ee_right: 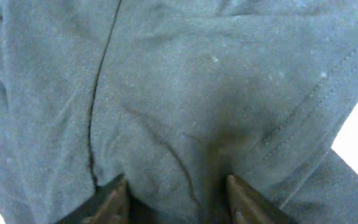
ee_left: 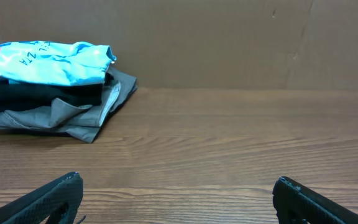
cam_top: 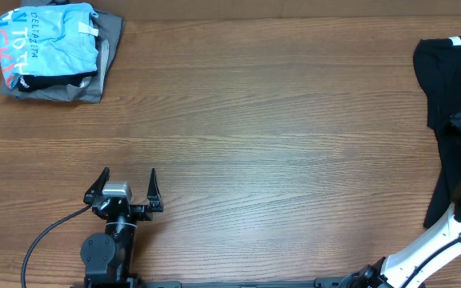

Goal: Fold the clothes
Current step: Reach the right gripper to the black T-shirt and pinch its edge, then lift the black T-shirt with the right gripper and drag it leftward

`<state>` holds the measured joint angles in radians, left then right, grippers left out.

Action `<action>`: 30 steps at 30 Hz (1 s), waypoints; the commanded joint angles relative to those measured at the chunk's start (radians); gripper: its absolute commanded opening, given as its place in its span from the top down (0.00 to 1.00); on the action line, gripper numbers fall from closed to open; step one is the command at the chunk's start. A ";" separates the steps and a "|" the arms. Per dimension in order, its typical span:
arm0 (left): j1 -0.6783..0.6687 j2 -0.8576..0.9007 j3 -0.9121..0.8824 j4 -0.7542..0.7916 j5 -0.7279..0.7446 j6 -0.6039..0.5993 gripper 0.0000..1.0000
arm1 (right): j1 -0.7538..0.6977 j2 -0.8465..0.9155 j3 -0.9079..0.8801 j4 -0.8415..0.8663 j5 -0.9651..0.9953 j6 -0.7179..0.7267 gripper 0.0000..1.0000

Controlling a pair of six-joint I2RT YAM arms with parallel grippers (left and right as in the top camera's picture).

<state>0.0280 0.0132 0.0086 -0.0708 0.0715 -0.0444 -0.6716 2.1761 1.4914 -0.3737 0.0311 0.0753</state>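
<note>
The black T-shirt (cam_top: pixel 442 80) runs off the right edge of the overhead view, its far part unseen. The right tool (ee_right: pixel 176 193) shows only two finger ends at the bottom edge, pressed into cloth, and whether they pinch the fold between them cannot be told. The folded pile (ee_left: pixel 42 93) is cropped at the left wrist view's left edge.

A robotics lab bench: a wood-grain laminate surface (cam_top: pixel 238 104) backed by a plain brown board wall (ee_left: pixel 229 43). A black robot arm (cam_top: pixel 106 250) with a two-finger end effector (cam_top: pixel 129 173) and a black cable (cam_top: pixel 38 240) sits at the near edge, and a white-and-black arm (cam_top: pixel 434 244) stands at the near right corner.
</note>
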 commanded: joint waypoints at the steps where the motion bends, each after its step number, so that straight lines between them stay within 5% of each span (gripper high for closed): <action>1: 0.006 -0.008 -0.004 -0.001 0.000 0.023 0.00 | 0.003 0.006 0.025 0.011 -0.006 0.003 0.55; 16: 0.006 -0.008 -0.004 -0.001 0.000 0.023 0.00 | 0.003 0.003 0.075 -0.022 -0.007 0.003 0.71; 30: 0.006 -0.008 -0.004 -0.001 0.000 0.023 0.00 | 0.003 -0.015 0.075 -0.039 -0.007 0.018 0.96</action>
<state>0.0280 0.0132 0.0086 -0.0708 0.0715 -0.0444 -0.6716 2.1761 1.5356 -0.4114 0.0296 0.0799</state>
